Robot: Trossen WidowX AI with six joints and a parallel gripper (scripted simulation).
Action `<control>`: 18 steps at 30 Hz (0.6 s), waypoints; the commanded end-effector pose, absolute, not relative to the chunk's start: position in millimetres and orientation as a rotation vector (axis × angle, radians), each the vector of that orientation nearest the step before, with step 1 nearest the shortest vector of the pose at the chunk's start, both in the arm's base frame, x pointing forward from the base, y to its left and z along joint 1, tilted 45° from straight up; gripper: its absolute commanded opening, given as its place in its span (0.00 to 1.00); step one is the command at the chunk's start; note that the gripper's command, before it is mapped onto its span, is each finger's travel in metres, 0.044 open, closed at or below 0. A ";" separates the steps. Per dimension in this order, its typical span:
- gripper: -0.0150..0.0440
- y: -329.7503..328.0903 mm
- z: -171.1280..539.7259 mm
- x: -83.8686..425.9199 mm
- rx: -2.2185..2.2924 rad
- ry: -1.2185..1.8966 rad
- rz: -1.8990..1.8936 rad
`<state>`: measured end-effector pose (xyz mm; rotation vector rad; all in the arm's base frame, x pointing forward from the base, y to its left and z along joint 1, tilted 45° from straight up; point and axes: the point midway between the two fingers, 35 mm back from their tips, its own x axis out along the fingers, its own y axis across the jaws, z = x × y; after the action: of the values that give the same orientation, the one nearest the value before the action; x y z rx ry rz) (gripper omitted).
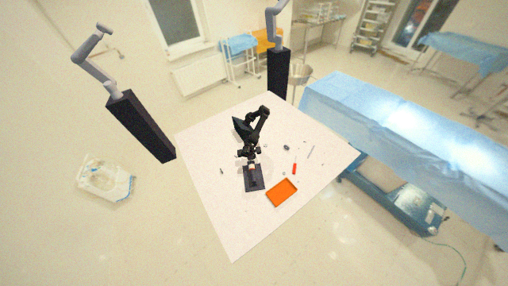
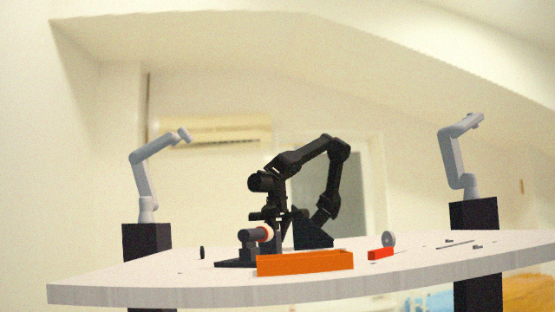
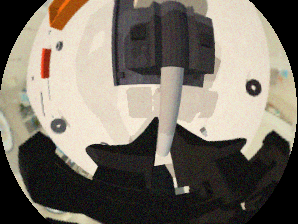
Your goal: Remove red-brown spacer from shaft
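Note:
My gripper [image 3: 161, 119] [image 1: 249, 156] is shut on the bare end of the grey shaft [image 3: 171, 95]. The shaft runs from my fingers into a dark upright stand [image 3: 200, 50] on the dark base plate [image 1: 259, 187] [image 3: 119, 62]. A red-brown spacer [image 2: 266, 234] [image 1: 252, 168] shows as a thin ring beside the dark cylindrical part [image 2: 250, 235] of the housing. A cream spacer [image 2: 270, 233] [image 1: 252, 164] sits against it on the stand side. Both are up at shaft height. The wrist view hides the red-brown spacer behind the stand, and the shaft's inner end is hidden.
An orange tray [image 1: 282, 192] [image 2: 304, 263] lies beside the base plate. A red block-like handle [image 1: 294, 168] [image 2: 381, 253] lies to the right. A grey ring [image 2: 388, 238] [image 1: 286, 147] and a dark ring [image 3: 256, 86] [image 2: 202, 252] stand on the table on opposite sides.

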<state>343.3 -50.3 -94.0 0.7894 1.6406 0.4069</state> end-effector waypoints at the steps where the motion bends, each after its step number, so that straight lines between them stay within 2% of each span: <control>1: 0.25 -50.0 -93.0 342.1 0.787 1.642 0.411; 18: 0.25 -49.8 -92.7 340.7 0.787 1.642 0.411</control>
<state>341.8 -50.1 -93.7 0.7895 1.6407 0.4069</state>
